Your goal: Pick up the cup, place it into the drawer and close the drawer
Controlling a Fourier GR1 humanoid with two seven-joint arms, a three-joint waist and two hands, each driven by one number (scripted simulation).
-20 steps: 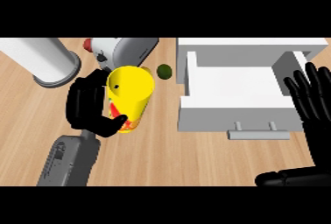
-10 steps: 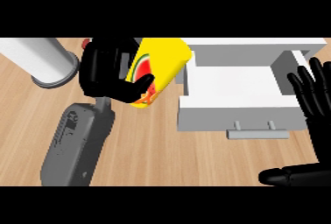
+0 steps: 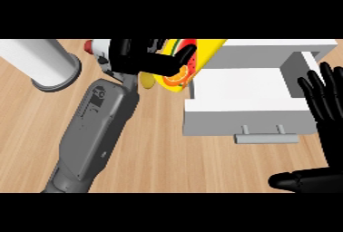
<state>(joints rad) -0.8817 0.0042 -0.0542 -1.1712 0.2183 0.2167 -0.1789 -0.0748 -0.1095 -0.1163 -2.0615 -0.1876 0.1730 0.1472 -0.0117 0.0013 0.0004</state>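
Left hand (image 3: 144, 59) curled round yellow cup (image 3: 184, 63), tilted, at open drawer's (image 3: 241, 115) far-left corner; likely light, rigid, smooth; side grip suits. Right hand (image 3: 328, 97) open, resting right

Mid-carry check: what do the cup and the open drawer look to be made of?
The cup looks like glossy plastic: bright yellow with printed fruit, though the left hand hides much of it. The drawer looks like matte painted wood or laminate: flat white panels, with a grey bar handle.
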